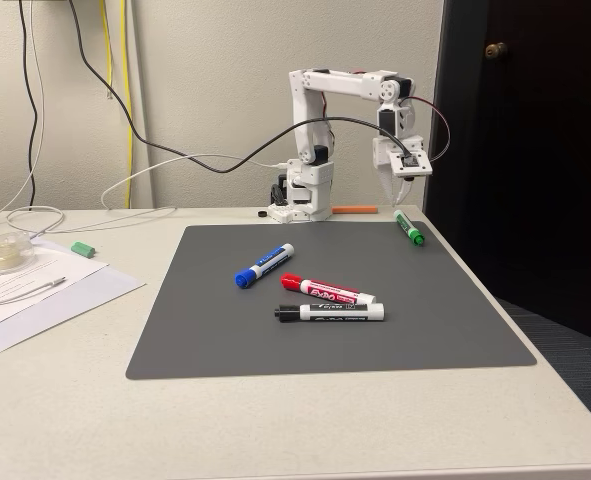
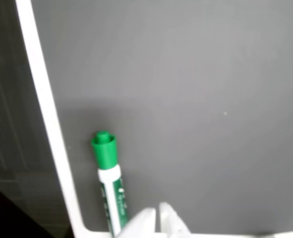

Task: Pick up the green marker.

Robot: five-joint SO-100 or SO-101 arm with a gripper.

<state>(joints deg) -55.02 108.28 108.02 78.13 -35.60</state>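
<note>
green marker (image 1: 409, 229) lying flat at the far right corner of the grey mat (image 1: 325, 320), fingers (image 1: 399, 199) hanging right above it, pretty much closed and empty, tips almost touching in the wrist view (image 2: 156, 216), blue marker (image 1: 264, 266) mid-mat

Beige wall (image 1: 215, 60) with hanging cables (image 1: 125, 90), dark door (image 1: 535, 150) at right, off-white table (image 1: 275, 420)

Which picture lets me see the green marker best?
The wrist view: the green marker is big and close, its cap clear. In the fixed view the same marker is tiny, lying at the mat's far corner under the gripper.
</note>
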